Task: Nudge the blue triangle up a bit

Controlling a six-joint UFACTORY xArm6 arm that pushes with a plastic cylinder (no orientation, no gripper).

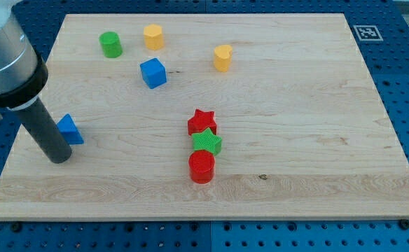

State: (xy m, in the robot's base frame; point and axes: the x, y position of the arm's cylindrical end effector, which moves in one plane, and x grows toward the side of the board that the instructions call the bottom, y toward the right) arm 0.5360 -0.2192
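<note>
tip (59,158) parked just below-left of blue triangle (70,130), basically touching | no fingers seen, just 1 rod | wooden board (295,175)

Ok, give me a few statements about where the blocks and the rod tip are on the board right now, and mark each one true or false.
1. My tip sits at the blue triangle's lower left. True.
2. The green star lies between the red star and the red cylinder. True.
3. The blue cube touches the green cylinder. False: they stand apart.
4. Two yellow blocks sit near the view's bottom. False: the yellow cylinder and the yellow heart are near the top.
</note>
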